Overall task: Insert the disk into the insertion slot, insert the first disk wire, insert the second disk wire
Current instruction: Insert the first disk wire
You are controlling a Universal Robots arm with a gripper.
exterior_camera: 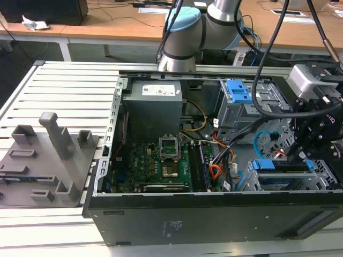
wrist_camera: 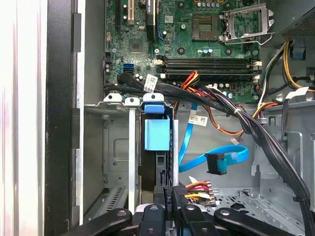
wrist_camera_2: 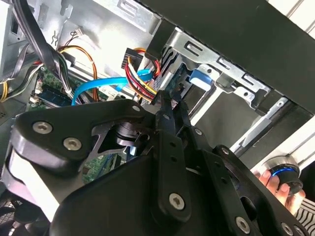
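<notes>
The disk (wrist_camera: 157, 133), in its blue carrier, stands edge-on inside the insertion slot (wrist_camera: 114, 147), a low grey cage at the exterior view's right (exterior_camera: 323, 176). My gripper (wrist_camera: 171, 209) is shut on the black plug of the first disk wire (wrist_camera: 197, 189), a red, yellow and black bundle, right at the disk's rear edge. In the second wrist view the fingertips (wrist_camera_2: 165, 105) pinch that plug below the coloured wires (wrist_camera_2: 139, 73). The second disk wire (wrist_camera: 216, 160), a light-blue flat loop with a dark end plug, lies loose on the case floor beside the disk.
A thick black cable bundle (wrist_camera: 256, 130) crosses above the cage. The motherboard (exterior_camera: 155, 160) and the taller cage with a blue latch (exterior_camera: 238, 91) lie beyond. A person's hand (wrist_camera_2: 275, 183) rests outside the case. A grey fixture (exterior_camera: 48, 155) sits at the exterior view's left.
</notes>
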